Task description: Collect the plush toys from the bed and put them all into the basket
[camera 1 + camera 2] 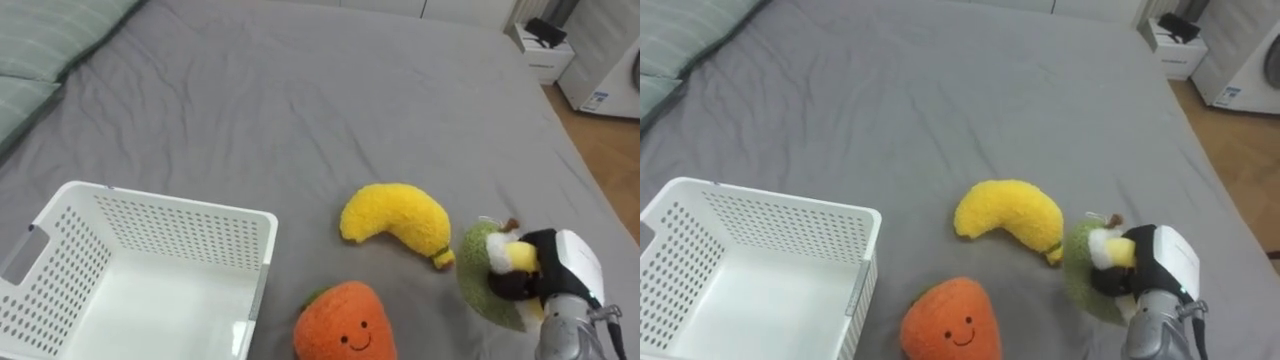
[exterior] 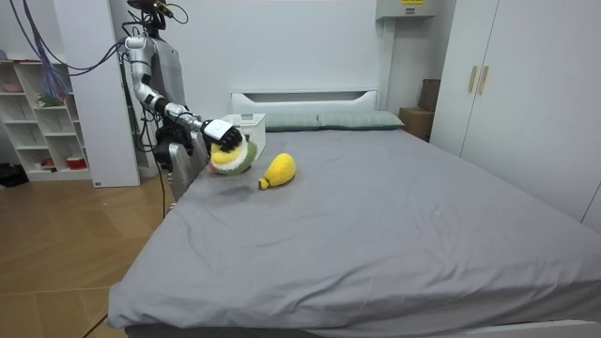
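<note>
Left eye view: right hand (image 1: 562, 268) clasps the green plush (image 1: 478, 278), white basket (image 1: 172, 214) holds nothing, banana plush (image 1: 395, 222) and orange plush (image 1: 345, 322) remain on the bed (image 1: 300, 100).

No words or numbers can be read anywhere. A small blue-and-white label (image 1: 598, 101) sits on the white appliance (image 1: 605, 70) at the eye view's upper right, its print too small to make out. In the room view, the yellow sticker (image 2: 410, 2) on the wall-mounted white box (image 2: 398, 11) is just as illegible.

Eyes look down closely on bed (image 1: 300, 100); room view from afar.
</note>
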You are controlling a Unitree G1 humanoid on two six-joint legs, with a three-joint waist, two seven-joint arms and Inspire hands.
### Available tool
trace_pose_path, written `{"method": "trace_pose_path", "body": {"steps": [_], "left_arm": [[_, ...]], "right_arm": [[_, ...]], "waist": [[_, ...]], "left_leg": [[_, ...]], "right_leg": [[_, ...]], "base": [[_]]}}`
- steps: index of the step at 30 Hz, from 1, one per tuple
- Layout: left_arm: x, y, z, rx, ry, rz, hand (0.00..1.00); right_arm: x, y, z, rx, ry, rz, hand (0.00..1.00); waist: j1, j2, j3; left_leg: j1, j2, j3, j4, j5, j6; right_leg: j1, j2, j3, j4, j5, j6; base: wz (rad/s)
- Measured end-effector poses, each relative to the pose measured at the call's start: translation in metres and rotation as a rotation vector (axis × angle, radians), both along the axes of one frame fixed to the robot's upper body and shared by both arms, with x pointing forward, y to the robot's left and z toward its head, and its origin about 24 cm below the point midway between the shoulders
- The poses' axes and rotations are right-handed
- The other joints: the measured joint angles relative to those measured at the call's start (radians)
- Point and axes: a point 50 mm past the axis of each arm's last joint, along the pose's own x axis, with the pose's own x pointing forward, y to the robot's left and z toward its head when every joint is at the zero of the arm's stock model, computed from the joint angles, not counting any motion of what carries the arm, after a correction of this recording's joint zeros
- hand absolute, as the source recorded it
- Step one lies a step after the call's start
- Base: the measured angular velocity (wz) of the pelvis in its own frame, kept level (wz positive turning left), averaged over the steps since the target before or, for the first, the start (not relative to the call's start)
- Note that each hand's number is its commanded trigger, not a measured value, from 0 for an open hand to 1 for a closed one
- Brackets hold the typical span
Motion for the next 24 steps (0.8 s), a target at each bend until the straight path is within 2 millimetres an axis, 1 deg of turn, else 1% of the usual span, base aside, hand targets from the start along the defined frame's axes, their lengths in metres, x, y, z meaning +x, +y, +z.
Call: {"method": "trace_pose_path", "body": {"steps": [2,5,7,11,12,14,18,21,24], "left_arm": [[0.0,-0.002,-0.001,-0.005,0.001,0.002,0.0],[0.001,-0.002,-0.001,-0.006,-0.004,0.003,0.0],[0.002,-0.002,0.0,-0.007,-0.01,0.001,0.0],[0.003,-0.002,-0.001,-0.008,-0.01,-0.005,0.0],[0.002,-0.003,-0.001,-0.008,-0.008,-0.008,0.0],[0.003,-0.004,-0.001,-0.01,-0.006,-0.018,0.0],[0.004,-0.005,-0.001,-0.011,-0.013,-0.019,0.0],[0.004,-0.005,-0.002,-0.011,-0.012,-0.022,0.0],[0.009,-0.007,-0.002,-0.015,-0.019,-0.041,0.0]], "right_arm": [[0.008,0.004,0.014,0.003,-0.052,0.029,1.0],[0.015,0.008,0.029,0.001,-0.114,0.057,1.0],[0.02,0.013,0.042,0.005,-0.169,0.089,1.0],[0.026,0.023,0.059,0.042,-0.233,0.134,1.0],[0.027,0.025,0.061,0.046,-0.244,0.145,1.0],[0.034,0.037,0.07,0.058,-0.269,0.205,1.0],[0.04,0.051,0.079,0.087,-0.28,0.278,1.0],[0.048,0.064,0.089,0.108,-0.301,0.346,1.0],[0.055,0.072,0.095,0.128,-0.314,0.39,1.0]], "waist": [[0.001,0.005,-0.0007],[0.006,0.005,-0.0009],[0.01,0.005,-0.0009],[0.015,0.006,-0.0002],[0.016,0.008,0.0006],[0.017,0.011,0.0031],[0.022,0.012,0.0031],[0.027,0.012,0.0038],[0.038,0.007,0.004]], "left_leg": [[-0.005,0.0,-0.001,0.0,0.0,0.0],[-0.012,0.0,0.003,0.001,0.001,0.0],[-0.017,0.0,0.003,0.001,0.001,0.001],[-0.018,0.0,0.002,0.0,0.001,0.001],[-0.018,0.0,0.002,0.0,0.001,0.001],[-0.017,0.001,0.005,0.001,0.001,0.001],[-0.024,0.001,0.006,0.0,0.001,0.001],[-0.024,0.001,0.004,0.0,0.001,0.001],[-0.027,0.0,0.001,0.001,0.001,0.002]], "right_leg": [[-0.006,0.0,0.002,0.003,0.0,0.0],[-0.012,0.0,0.007,0.013,0.0,-0.001],[-0.018,0.0,0.01,0.014,0.0,0.0],[-0.016,-0.001,0.008,0.015,0.0,0.0],[-0.016,-0.001,0.007,0.015,0.0,0.0],[-0.021,-0.001,0.01,0.018,0.0,-0.001],[-0.025,-0.001,0.011,0.022,0.0,-0.001],[-0.025,-0.001,0.01,0.023,0.0,-0.001],[-0.025,-0.001,0.007,0.023,0.0,-0.001]], "base": [[0.0],[-0.02],[-0.04],[0.0],[0.0],[-0.05],[-0.01],[0.0],[0.04]]}}
